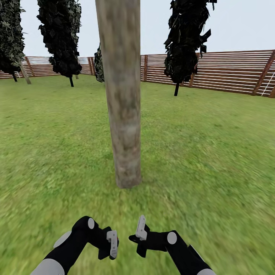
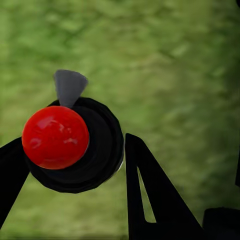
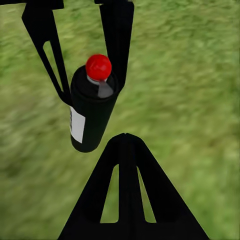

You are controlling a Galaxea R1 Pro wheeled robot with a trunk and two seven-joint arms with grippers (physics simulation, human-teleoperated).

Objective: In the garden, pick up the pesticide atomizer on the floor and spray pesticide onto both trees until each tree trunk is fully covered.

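The pesticide atomizer (image 3: 92, 112) sits between my left fingers (image 3: 116, 45), which are closed on its dark body from either side just below the cap. In the right wrist view it is a black cylinder with a round red cap, a grey nozzle beside the cap and a white label down one side. Its long axis is tilted, with the capped end nearer to my right wrist camera and the base farther from it.

In the left wrist view the atomizer (image 2: 75, 145) shows end-on. Its long axis runs straight along my left gripper (image 2: 75, 147), with the red cap toward the wrist and the base toward the lawn (image 2: 180, 65). The grey nozzle sticks out sideways from the cap, clear of both fingers.

My right gripper (image 3: 125, 136) has its fingers pressed together with nothing between them. Their joined tips are near the atomizer's base but apart from it.

In the head view my left gripper (image 1: 113, 244) and right gripper (image 1: 140, 229) hang low over the grass, facing each other. A thick, pale, mottled tree trunk (image 1: 122, 107) stands upright just ahead of them. I cannot make out the atomizer clearly there. A brown slatted fence (image 1: 225, 72) closes the lawn behind.
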